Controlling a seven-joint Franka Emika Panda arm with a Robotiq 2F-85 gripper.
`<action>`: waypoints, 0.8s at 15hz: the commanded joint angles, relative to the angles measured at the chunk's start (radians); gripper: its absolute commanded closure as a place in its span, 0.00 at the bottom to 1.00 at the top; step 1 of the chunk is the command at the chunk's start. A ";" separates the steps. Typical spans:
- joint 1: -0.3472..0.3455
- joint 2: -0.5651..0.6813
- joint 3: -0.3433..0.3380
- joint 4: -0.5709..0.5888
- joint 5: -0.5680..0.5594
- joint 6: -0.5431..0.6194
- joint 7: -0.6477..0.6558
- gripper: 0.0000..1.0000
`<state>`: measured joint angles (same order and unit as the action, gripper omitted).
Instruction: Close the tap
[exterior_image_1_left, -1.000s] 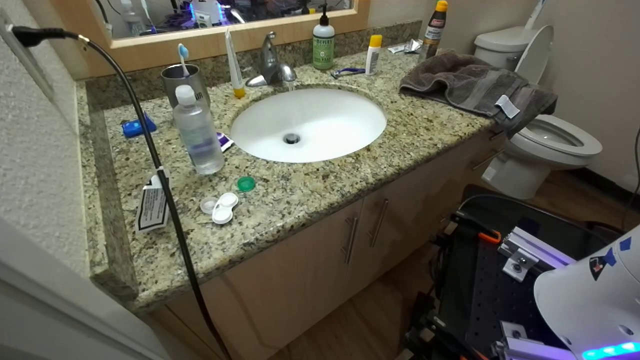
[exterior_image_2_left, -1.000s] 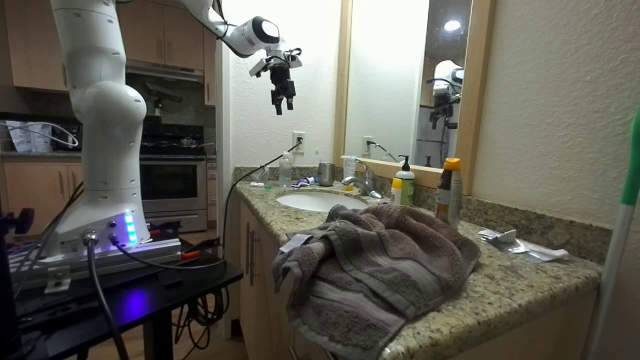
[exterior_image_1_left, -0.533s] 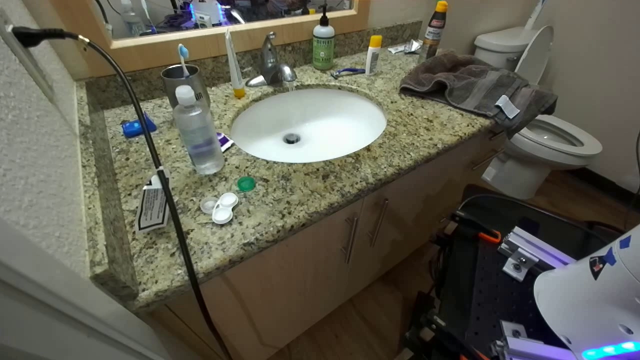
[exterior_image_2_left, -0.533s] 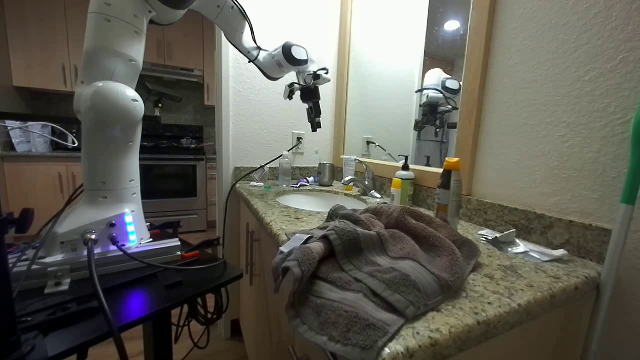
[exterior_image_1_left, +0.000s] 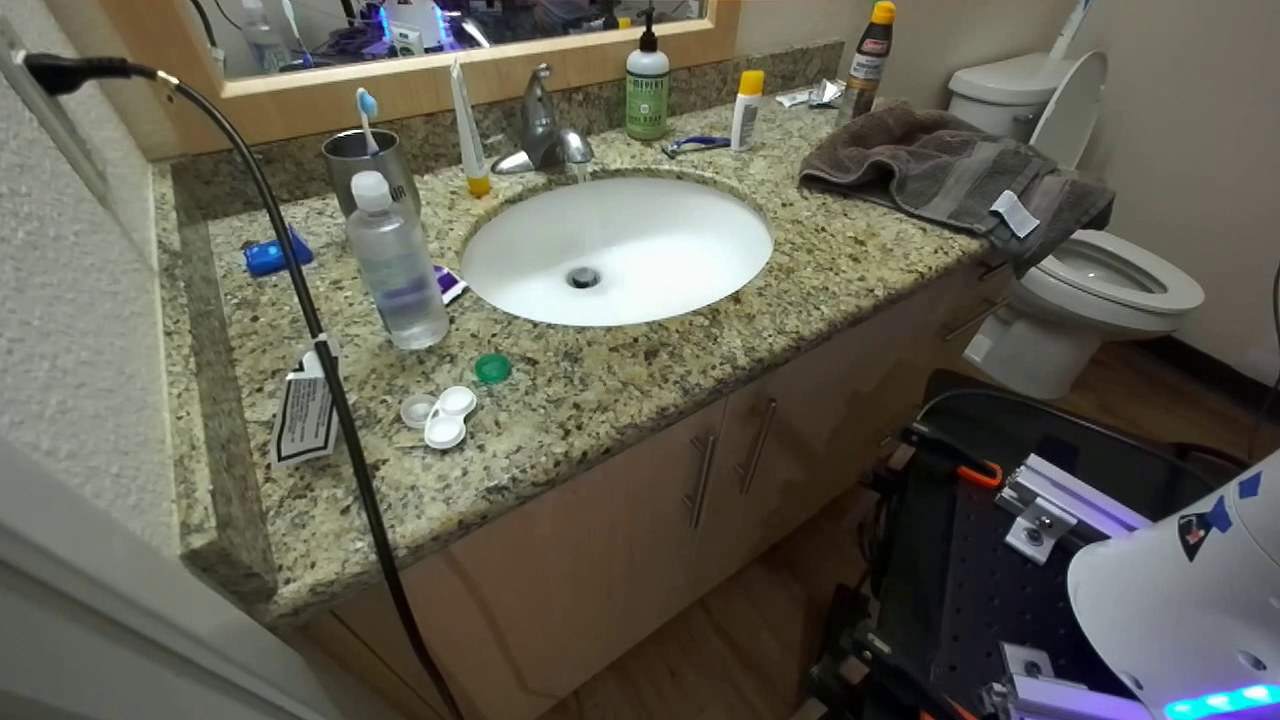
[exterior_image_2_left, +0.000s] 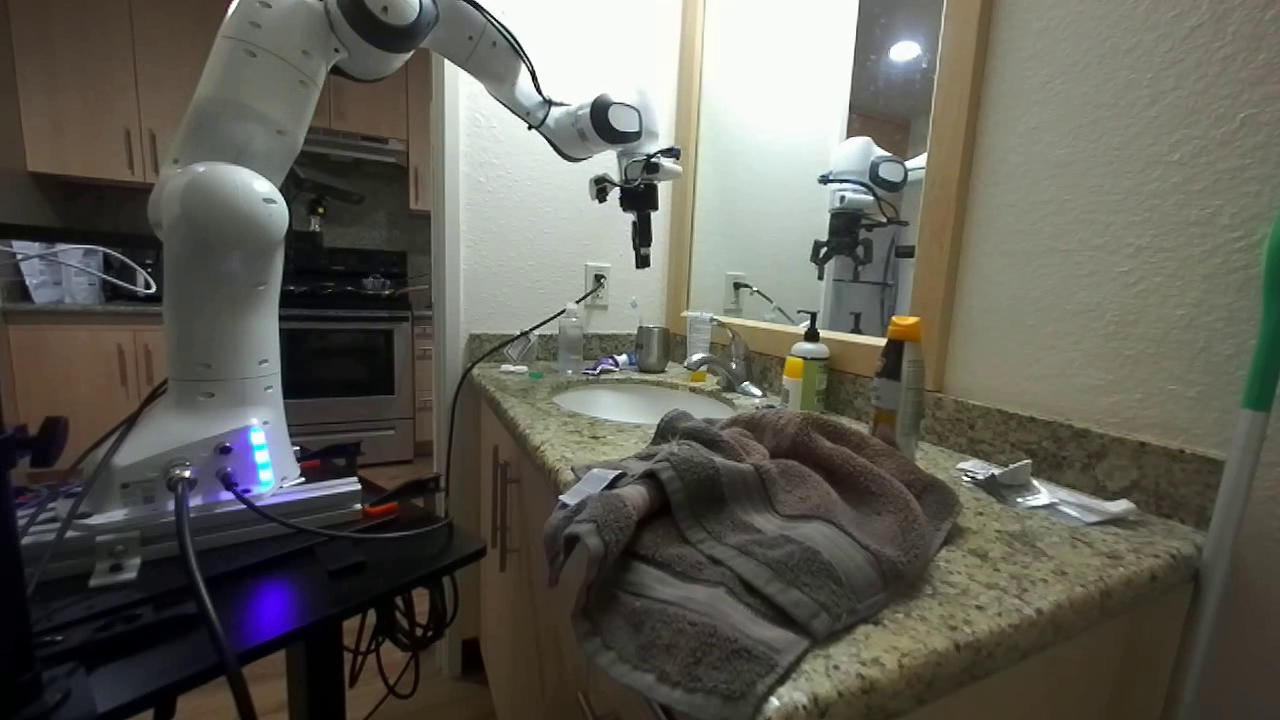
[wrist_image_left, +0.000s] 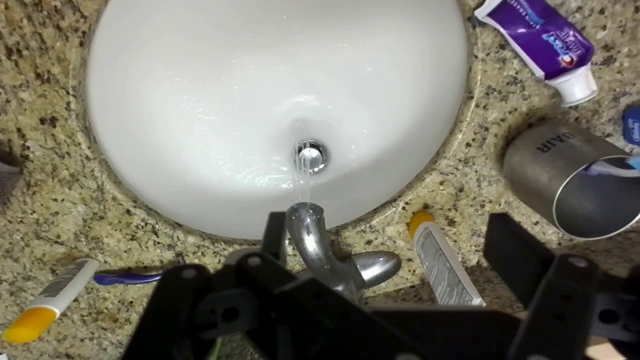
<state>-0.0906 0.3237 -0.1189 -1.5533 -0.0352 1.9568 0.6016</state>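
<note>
Above the tap (wrist_image_left: 319, 250), claw (wrist_image_left: 389, 232) downward, spread

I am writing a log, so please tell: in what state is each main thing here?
Lever basin faucet: running
Robotiq gripper: open, empty
White oval sink: receiving water
Clear plastic bottle: capped, upright
Meyer's soap pump bottle: upright
Crest toothpaste tube: capped, lying
Metal tumbler: upright, holding toothbrush
Toilet lid: raised
Black power cord: plugged in
Gray towel: crumpled

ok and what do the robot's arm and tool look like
The smooth white arm of rounded, tubular segments has dark grey joint rings, thin black cables along its forearm, and a glowing blue light strip and small blue patches on its base. The angular black two-fingered tool has round grey pins on its linkages.
</note>
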 joint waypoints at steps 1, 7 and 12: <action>-0.053 0.076 -0.003 0.124 0.106 -0.142 -0.165 0.00; -0.124 0.317 -0.086 0.447 0.125 -0.326 -0.066 0.00; -0.127 0.286 -0.071 0.371 0.125 -0.288 -0.127 0.00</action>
<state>-0.2138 0.6284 -0.2016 -1.1489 0.0857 1.6752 0.5256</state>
